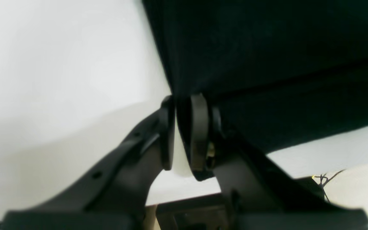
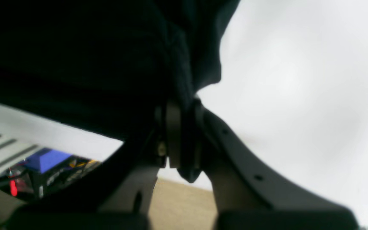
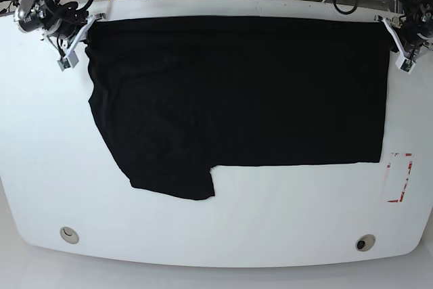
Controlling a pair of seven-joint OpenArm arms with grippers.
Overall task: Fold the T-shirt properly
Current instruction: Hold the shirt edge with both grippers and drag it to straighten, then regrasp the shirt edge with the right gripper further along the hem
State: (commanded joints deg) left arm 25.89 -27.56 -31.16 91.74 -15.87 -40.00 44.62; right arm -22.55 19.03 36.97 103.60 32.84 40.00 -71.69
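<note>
On the white worktop (image 3: 291, 228), your black T-shirt (image 3: 250, 93) lies spread out, with your right end effector (image 3: 86, 30) pinching its far corner on the sleeve side and your left end effector (image 3: 394, 32) pinching the T-shirt's opposite far corner.

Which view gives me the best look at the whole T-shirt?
The base view: it shows the T-shirt spread across the white table, with its lower edge and the sleeve-like flap visible. The left wrist view shows only one side edge and corner; the right wrist view shows the opposite corner, bunched and blurred.
</note>
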